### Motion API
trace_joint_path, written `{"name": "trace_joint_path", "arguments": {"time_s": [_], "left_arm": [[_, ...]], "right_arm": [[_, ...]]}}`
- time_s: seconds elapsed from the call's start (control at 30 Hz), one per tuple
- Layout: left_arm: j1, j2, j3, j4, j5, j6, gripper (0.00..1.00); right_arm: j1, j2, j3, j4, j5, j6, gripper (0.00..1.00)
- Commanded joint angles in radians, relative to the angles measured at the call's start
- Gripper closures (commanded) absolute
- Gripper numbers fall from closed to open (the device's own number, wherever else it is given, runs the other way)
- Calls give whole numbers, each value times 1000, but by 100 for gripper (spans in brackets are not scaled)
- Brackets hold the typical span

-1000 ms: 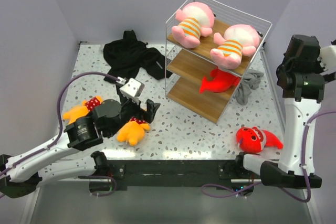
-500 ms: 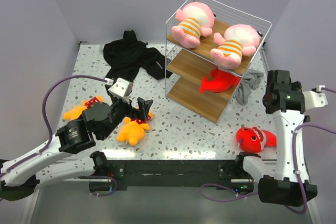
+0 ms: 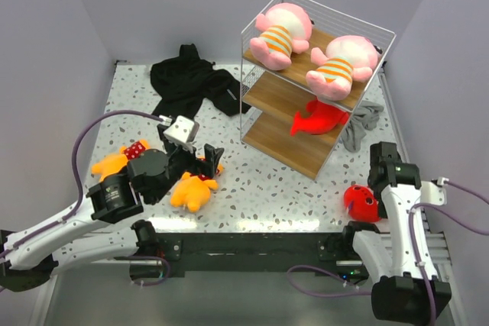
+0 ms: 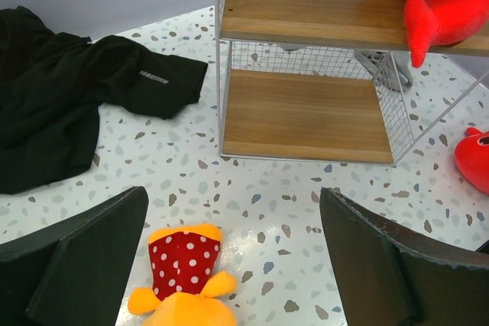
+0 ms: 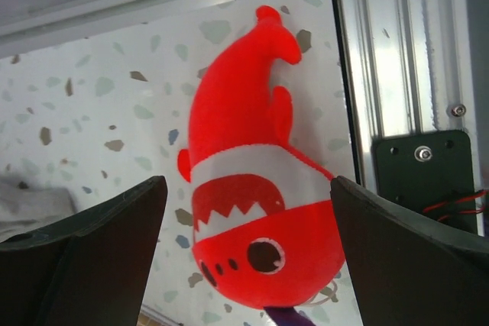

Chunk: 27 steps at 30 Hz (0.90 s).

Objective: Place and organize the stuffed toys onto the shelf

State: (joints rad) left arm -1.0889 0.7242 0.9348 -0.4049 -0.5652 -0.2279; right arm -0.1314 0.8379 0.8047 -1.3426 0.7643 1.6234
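Toward the far right corner of the bench (image 3: 283, 181), the shelf (image 3: 271, 93): stands askew to the edges, white wire with three wooden boards. Carries on the top board a back pink toy (image 3: 279, 34) and a front pink toy (image 3: 342, 60), both lying down in orange-striped shirts. Holds on the middle board, toward its right end, the shelf fish (image 3: 319, 118), red, with a fin drooping over the board's front edge.

Over the near left part of the bench, the left gripper (image 4: 233, 191): hangs released, jaws spread wide, grasping nothing. Looks down on the near orange toy (image 4: 183, 280), orange-yellow with a red polka-dot bib, lying on the bench between the two fingers and apart from both in the wrist view. Toward the left edge, the outer orange toy (image 3: 118, 159): lies flat, partly hidden behind the left arm.

By the near right corner, the right gripper (image 5: 248, 181): hovers released, jaws wide, one finger on either side of the bench fish (image 5: 244, 135). Red too, lying flat on the bench, head nearest the wrist camera; cannot tell whether the right finger brushes it.

Along the far edge, left of the shelf, a black garment (image 3: 187, 82): sprawls crumpled. Against the shelf's right side, a grey cloth (image 3: 359, 127): sits bunched near the right edge.
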Motion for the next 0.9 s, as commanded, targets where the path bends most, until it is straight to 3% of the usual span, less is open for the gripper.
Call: {"name": "trace_joint_path", "arguments": {"time_s": [0.0,0.43,0.53,0.63,0.67,0.87], "left_arm": [[-6,-3,-10,41,-25,-7,0],[-6,-31,-22,67,-32,4,0],[-6,-37,-22,67,-41,4,0],[-6,-43,-24,67,-45,2,0],[-6,-45,-25,66,-47,1,0],[-6,-62,-27,66,-55,-1,0]], "right_arm": [[-4,13,-65,18,32,99,9],[-2,-5,-297,273,4,79,15],[-2,-16,-306,283,29,70,28],[-4,-32,-299,283,59,41,87],[-4,-49,-294,283,67,29,100],[-4,-193,-172,426,148,-290,100]]}}
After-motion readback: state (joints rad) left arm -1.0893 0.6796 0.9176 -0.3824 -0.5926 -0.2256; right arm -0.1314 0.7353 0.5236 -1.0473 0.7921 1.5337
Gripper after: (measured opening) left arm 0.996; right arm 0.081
